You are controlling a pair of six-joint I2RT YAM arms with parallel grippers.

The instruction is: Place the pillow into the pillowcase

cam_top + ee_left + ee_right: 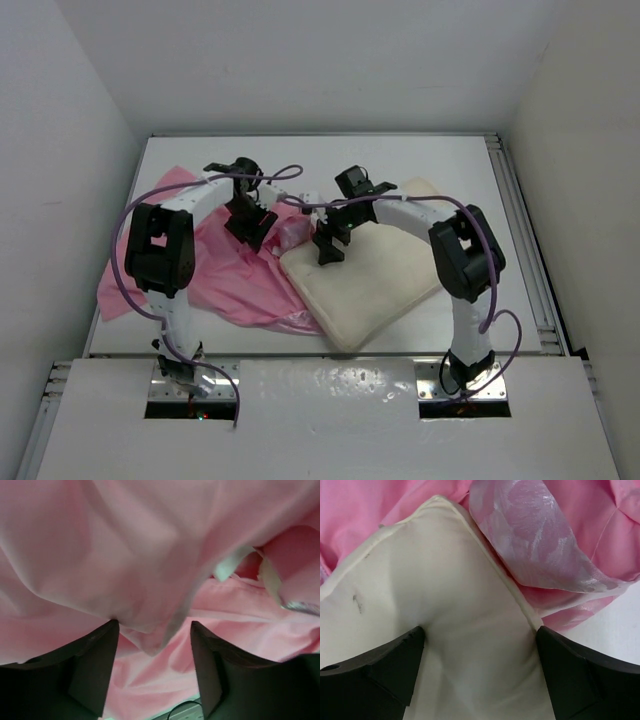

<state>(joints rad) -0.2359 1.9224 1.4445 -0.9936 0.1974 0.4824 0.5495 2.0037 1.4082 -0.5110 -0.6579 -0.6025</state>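
The cream pillow [375,275] lies diagonally at the table's middle, its left corner next to the crumpled pink pillowcase [225,270]. My right gripper [328,250] is open over that corner. In the right wrist view its jaws [480,630] straddle the pillow [445,590] wide apart, with the tips touching its surface. The shiny rose-patterned pillowcase edge [545,535] lies just beyond the corner. My left gripper [252,228] is above the pillowcase's right part. In the left wrist view it [154,625] is open, and a fold of pink pillowcase [140,555] hangs between the fingers, not pinched.
The white table [460,170] has a raised metal rail [520,220] along its right side and white walls around it. The pillowcase spreads to the table's left edge [115,290]. Purple cables loop over both arms.
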